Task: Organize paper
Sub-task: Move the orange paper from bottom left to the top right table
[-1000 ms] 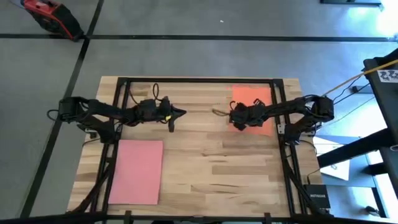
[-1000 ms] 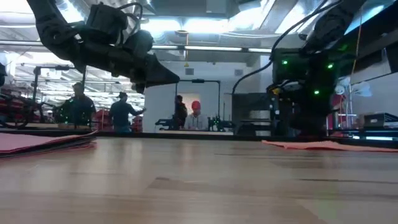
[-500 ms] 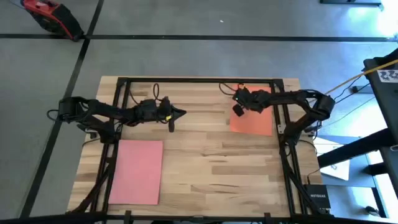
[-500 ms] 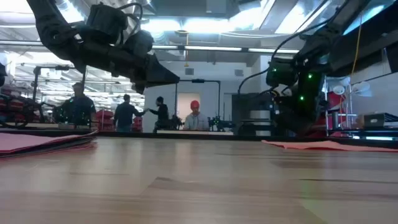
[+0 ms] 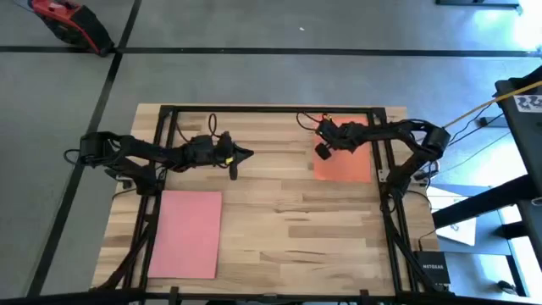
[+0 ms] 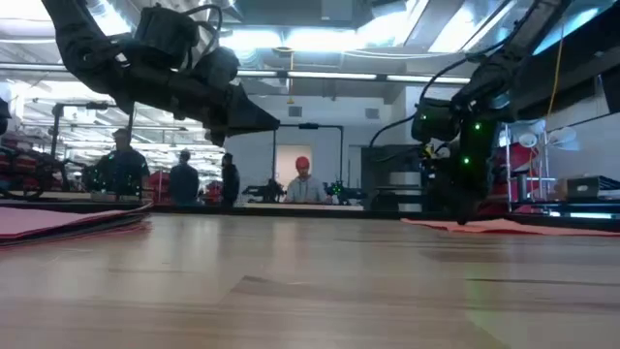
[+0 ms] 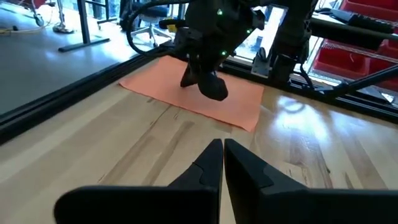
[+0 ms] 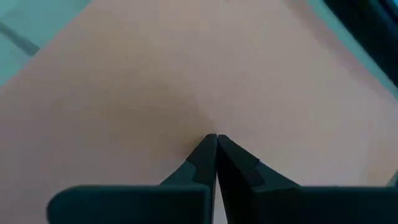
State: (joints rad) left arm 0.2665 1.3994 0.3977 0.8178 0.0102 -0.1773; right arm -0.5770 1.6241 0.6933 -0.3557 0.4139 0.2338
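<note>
A pale wooden counter (image 5: pixel 279 212) seen from above, with two dark robot arms reaching in from either side. The right end effector (image 5: pixel 323 151) sits over the near-left edge of an orange sheet of paper (image 5: pixel 349 161) at the far right of the counter. About three seconds ago this arm was stretched across the middle of the sheet; it has since drawn back toward the far edge and swung its tip down onto the paper. In the right wrist view its two fingers are pressed together with no gap, tips meeting the orange surface (image 8: pixel 205 74) — they pinch nothing that can be seen, so the sheet is being pressed or touched, not gripped.

From table height the right end effector (image 6: pixel 463 219) meets the thin orange sheet (image 6: pixel 523 227), which lies nearly flat.

The left end effector (image 5: pixel 235 166) hangs above bare wood near the far middle, fingers closed and empty (the left wrist view shows them side by side, just a sliver apart), and it has not moved over the last second. A pink stack of paper (image 5: pixel 186 233) lies at the near left, well apart from the orange sheet.

What this suggests — the orange sheet is not yet with the pink stack, and the right arm appears to be setting up to slide or lift it. People stand in the room beyond the counter.
</note>
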